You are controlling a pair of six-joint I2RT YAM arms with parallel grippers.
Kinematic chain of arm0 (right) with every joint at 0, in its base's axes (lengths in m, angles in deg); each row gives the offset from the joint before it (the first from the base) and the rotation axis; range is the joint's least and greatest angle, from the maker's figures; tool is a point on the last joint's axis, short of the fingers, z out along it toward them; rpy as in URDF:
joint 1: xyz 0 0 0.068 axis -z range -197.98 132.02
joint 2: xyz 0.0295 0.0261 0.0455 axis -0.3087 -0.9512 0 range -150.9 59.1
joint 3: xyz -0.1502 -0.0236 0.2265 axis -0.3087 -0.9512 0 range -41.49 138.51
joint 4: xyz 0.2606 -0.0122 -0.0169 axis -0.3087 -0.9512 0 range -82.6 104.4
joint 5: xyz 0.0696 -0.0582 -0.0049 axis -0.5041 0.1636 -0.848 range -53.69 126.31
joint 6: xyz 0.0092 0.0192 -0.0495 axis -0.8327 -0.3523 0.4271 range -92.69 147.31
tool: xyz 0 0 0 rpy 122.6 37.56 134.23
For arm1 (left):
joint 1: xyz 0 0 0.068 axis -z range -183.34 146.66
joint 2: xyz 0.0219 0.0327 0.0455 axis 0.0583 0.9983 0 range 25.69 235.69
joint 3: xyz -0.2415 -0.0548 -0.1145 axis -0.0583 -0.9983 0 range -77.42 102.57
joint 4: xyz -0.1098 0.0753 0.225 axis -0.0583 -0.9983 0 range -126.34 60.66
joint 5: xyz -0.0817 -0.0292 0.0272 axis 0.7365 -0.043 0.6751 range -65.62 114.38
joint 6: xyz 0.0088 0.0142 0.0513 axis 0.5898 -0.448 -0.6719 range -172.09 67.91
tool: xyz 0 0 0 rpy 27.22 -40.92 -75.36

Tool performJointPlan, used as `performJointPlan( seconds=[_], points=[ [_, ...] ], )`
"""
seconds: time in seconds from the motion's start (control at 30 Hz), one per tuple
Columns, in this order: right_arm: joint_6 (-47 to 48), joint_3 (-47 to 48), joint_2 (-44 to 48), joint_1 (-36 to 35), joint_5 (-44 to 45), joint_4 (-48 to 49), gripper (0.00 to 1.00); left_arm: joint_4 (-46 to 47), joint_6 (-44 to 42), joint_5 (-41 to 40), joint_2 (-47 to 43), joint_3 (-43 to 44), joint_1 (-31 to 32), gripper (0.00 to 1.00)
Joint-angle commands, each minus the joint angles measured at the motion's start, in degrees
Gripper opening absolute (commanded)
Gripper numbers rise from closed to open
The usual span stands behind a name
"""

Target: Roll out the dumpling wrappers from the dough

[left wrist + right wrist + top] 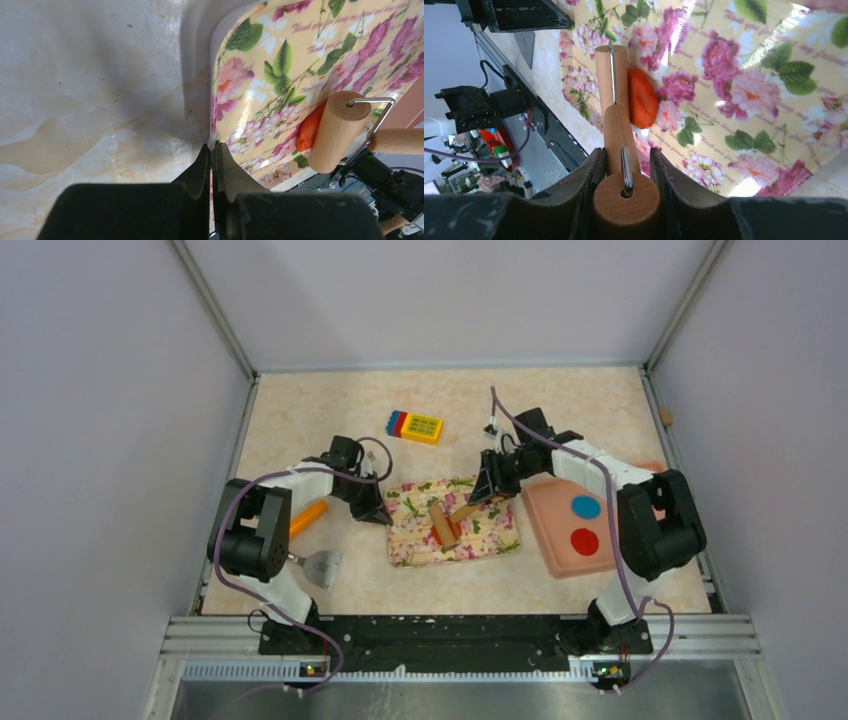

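Centrally, the floral tray (492, 538) holds the dough (643, 97) beside the wooden roller (611, 75).

2 black-and-white arms (305, 478) — purple cables (507, 415)

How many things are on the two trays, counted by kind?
Dough: 1, floral tray
Rolling pin: 1, floral tray
Discs: 2, blue disc and red disc, pink tray
Total: 4
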Motion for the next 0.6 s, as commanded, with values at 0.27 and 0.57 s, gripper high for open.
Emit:
performJointPlan(
  seconds=[0.27, 0.57],
  points=[
    [3.4, -0.14, -9.44, -4.83, 16.31, -0.44, 0.0, 3.86, 1.45, -1.67, 1.66, -1.76, -0.38, 0.0],
    [1.79, 3.36, -12.11, -8.58, 10.9, 4.44, 0.0, 4.05, 1.81, -2.24, 1.85, -1.69, -0.62, 0.0]
  ],
)
